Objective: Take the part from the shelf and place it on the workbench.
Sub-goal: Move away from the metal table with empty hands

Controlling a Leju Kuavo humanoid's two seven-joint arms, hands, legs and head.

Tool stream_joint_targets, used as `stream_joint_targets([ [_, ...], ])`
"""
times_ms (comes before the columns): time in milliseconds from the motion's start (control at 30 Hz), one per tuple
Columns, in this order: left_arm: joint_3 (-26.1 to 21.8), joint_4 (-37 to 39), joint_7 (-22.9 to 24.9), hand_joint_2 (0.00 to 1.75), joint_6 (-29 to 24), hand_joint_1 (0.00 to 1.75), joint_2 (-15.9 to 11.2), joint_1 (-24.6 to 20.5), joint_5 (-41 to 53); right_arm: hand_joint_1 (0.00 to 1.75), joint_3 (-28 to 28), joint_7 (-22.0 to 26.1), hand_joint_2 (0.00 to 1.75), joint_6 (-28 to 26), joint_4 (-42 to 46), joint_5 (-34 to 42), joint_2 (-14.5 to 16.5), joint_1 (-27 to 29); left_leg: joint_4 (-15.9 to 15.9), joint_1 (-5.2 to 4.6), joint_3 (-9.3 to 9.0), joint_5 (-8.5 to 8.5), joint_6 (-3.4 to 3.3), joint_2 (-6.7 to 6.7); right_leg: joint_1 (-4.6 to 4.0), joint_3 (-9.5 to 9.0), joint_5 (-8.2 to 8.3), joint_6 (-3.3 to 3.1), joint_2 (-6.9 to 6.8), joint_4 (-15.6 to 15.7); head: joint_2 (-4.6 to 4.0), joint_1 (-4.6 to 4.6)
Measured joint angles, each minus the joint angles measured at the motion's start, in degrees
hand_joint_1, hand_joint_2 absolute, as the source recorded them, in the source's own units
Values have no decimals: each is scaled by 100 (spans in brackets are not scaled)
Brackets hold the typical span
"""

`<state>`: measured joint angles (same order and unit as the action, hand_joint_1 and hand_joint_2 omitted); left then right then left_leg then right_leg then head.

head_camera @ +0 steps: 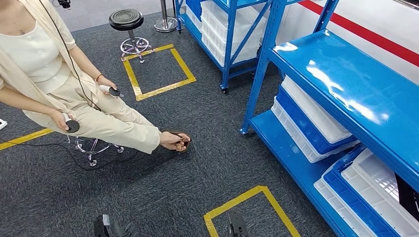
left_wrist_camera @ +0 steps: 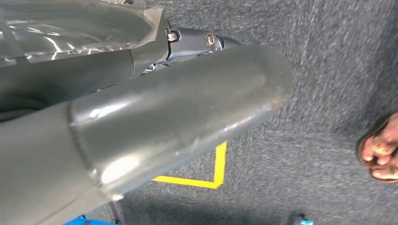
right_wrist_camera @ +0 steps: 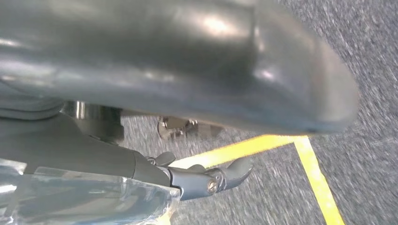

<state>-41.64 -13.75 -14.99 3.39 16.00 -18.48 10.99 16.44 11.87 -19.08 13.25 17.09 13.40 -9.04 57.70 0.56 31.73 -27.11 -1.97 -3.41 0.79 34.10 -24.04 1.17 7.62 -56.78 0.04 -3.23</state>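
The left hand (left_wrist_camera: 155,117) is so close to its wrist camera that its big grey thumb hides most of the fingers (left_wrist_camera: 206,42); you cannot tell if they are apart or curled. The right hand (right_wrist_camera: 187,93) is blurry, its fingers (right_wrist_camera: 225,176) half hidden under its thumb. Beyond the left fingers, a person's foot (left_wrist_camera: 380,152) is cut off by the picture's edge.

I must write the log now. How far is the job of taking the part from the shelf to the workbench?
Nothing looks done yet. The left hand and right hand hang over the grey carpet, holding no part. The blue shelf with its white and blue bins stands on the robot's right. Reaching in, taking the part and placing it are all left.
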Motion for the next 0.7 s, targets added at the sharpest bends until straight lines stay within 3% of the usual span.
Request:
stream_joint_targets([
  [67, 0, 0, 1, 0, 0, 0, 0, -1, 0, 0, 0, 0, 0, 0, 0, 1, 0, 1, -7, 1, -2, 4, -5, 7, -2, 3, 1, 5, 6, 1, 0, 0],
  [100, 2, -1, 1, 0, 0, 0, 1, -10, -2, 0, 0, 3, 0, 0, 0, 7, 0, 4, -37, 8, -13, 26, -23, 40, -7, 19, -10, 10, -58, -27, 0, 0],
  [133, 7, -2, 2, 0, -1, 0, 3, -21, -5, 0, 0, 8, 0, 0, 0, 15, 0, 4, -73, 12, -25, 52, -54, 98, -15, 102, -88, 2, -209, -177, 0, -9],
  [167, 14, -3, 4, 0, -8, 0, 3, -29, -12, 0, 1, 13, 0, 0, 0, 29, -2, 8, -106, 8, -31, 74, -85, 232, -14, 327, -264, 6, -384, -625, 0, -19],
  [233, 46, -4, 9, 0, -23, 0, 2, -37, -27, 0, 2, 23, 0, 0, 0, 55, -10, 17, -138, -6, -37, 89, -116, 544, 7, 490, -421, 79, -724, -1023, 0, -42],
  [267, 62, -4, 12, 0, -31, 0, 0, -37, -32, 0, 2, 26, 0, 0, 0, 64, -15, 20, -133, -13, -39, 78, -103, 679, 24, 383, -375, 137, -841, -886, 0, -44],
  [300, 77, -5, 14, 0, -31, 0, -1, -40, -37, 0, 3, 29, 0, 0, 1, 68, -15, 16, -127, -25, -49, 62, -76, 749, 16, 121, -233, 164, -958, -439, 0, -45],
  [367, 95, -6, 21, 0, -31, 0, -2, -48, -56, 0, 4, 36, 0, -1, 4, 79, -11, 6, -115, -47, -70, 34, -14, 840, -15, -111, -122, 110, -1089, -10, 0, -35],
  [433, 123, -7, 28, 0, -32, 0, 4, -57, -87, 0, 8, 39, 0, -2, 7, 98, -13, 10, -116, -43, -91, 22, 50, 926, -34, -100, -105, 22, -1006, 14, 0, -26],
  [500, 158, -8, 31, 0, -33, 0, 12, -67, -121, 0, 13, 43, 0, -2, 8, 121, -15, 15, -8, 2, -62, -77, 123, 808, 7, -107, -77, -62, -890, 37, 0, -19],
  [567, 179, -9, 33, 0, -34, 0, 10, -64, -142, 0, 19, 47, 0, -2, 9, 133, -11, 8, 512, 38, 162, -404, 179, 515, 41, -114, -50, -144, -775, 52, 0, -10],
  [633, 188, -9, 36, 0, -37, 0, 1, -42, -150, 0, 23, 48, 0, -3, 9, 135, -8, 10, 1289, 44, 537, -764, 200, 363, 19, -103, -38, -186, -657, 50, 0, -5],
  [667, 194, -9, 37, 0, -39, 0, -4, -33, -155, 0, 24, 48, 0, -4, 9, 139, -9, 16, 1536, 45, 671, -823, 202, 346, 7, -100, -35, -191, -590, 48, 0, -4],
  [700, 204, -9, 39, 0, -39, 0, -7, -28, -162, 0, 24, 48, 0, -5, 9, 143, -10, 22, 1571, 47, 706, -762, 196, 337, -1, -100, -31, -194, -521, 45, 0, -4],
])
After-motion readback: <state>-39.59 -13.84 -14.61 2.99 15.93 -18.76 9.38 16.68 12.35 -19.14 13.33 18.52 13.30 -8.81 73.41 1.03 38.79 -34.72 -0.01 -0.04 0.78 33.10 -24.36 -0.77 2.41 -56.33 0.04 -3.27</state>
